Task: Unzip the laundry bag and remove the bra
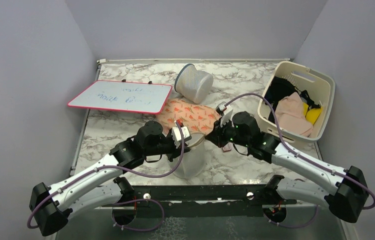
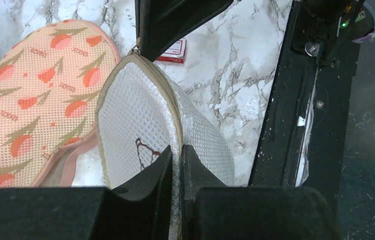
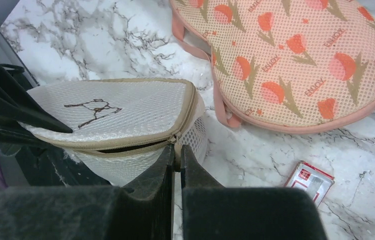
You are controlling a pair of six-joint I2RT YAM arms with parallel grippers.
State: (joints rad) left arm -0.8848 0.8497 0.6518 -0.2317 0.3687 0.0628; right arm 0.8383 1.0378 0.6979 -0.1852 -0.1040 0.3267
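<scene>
Marble table (image 1: 110,131): two arms hold the bag (image 1: 194,161) up between them near the front edge.
Its mesh looks soft and light and would likely sag and follow any tug; only the rim seam and zip (image 3: 125,146) offer firm purchase. The left gripper (image 2: 177,152) is pinched tight on the seam, and the right gripper (image 3: 177,150) is closed on the pull (image 3: 177,140), with the zip barely parted. No bra shows; presumably it is inside.

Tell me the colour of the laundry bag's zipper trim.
Tan-beige trim on the laundry bag; best in right wrist view.
</scene>
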